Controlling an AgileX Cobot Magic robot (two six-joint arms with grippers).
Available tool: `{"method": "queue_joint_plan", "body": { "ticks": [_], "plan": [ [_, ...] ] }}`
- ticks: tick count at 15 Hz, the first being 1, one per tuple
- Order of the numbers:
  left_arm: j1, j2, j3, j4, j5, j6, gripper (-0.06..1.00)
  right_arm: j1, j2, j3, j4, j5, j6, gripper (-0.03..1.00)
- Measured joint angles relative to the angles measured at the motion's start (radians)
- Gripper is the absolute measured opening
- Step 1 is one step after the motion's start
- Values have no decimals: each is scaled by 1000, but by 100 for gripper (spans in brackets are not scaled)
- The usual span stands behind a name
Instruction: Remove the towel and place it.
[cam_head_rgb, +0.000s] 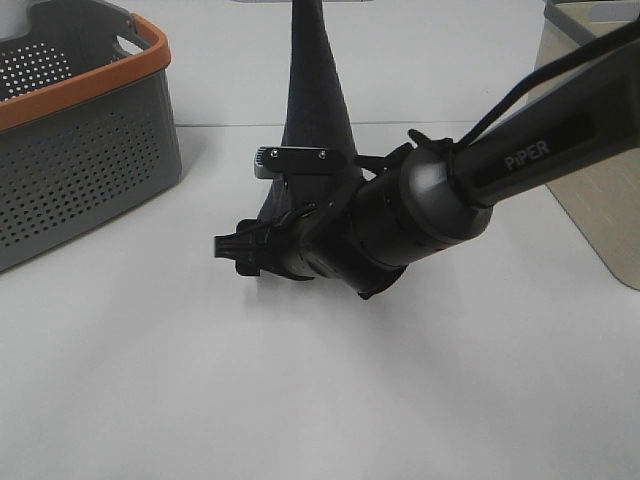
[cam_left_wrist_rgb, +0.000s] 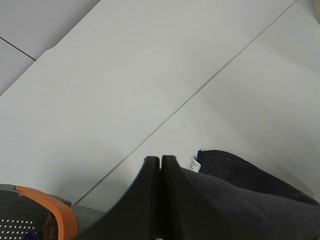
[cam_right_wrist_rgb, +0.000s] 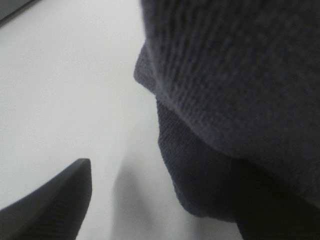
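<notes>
The dark grey towel (cam_head_rgb: 308, 110) hangs as a narrow cone from above the top edge of the exterior view, and its lower end rests on the white table. My left gripper (cam_left_wrist_rgb: 160, 161) is out of the exterior view. In the left wrist view its fingers are pressed together on the towel (cam_left_wrist_rgb: 250, 200), with the white tag (cam_left_wrist_rgb: 194, 163) beside them. My right gripper (cam_head_rgb: 236, 250) reaches across from the right, low at the towel's bottom left. In the right wrist view one finger (cam_right_wrist_rgb: 52, 205) shows, the towel (cam_right_wrist_rgb: 235, 100) fills the right part, and the other finger is hidden.
A grey perforated basket (cam_head_rgb: 80, 150) with an orange rim stands at the left; its corner shows in the left wrist view (cam_left_wrist_rgb: 55, 210). A beige box stands at the right. The white table (cam_head_rgb: 320, 400) spreads in front.
</notes>
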Motion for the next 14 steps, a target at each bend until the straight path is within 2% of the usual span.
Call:
{"method": "queue_joint_plan", "body": {
  "ticks": [4, 7, 8, 9, 11, 12, 14],
  "plan": [
    [0, 0, 0, 0, 30, 0, 0, 0, 49, -10, 77, -155, -35, 74],
    [0, 0, 0, -5, 32, 0, 0, 0, 57, -10, 109, -203, -62, 67],
    [0, 0, 0, -6, 32, 0, 0, 0, 57, -10, 121, -211, -62, 60],
    [0, 0, 0, -6, 32, 0, 0, 0, 57, -10, 149, -217, -64, 48],
    [0, 0, 0, -7, 32, 0, 0, 0, 57, -10, 180, -226, -118, 10],
    [0, 0, 0, -7, 34, 0, 0, 0, 57, -10, 185, -226, -164, 2],
    [11, 0, 0, -8, 55, 0, 0, 0, 43, -10, 199, -187, -218, 2]
  ]
}}
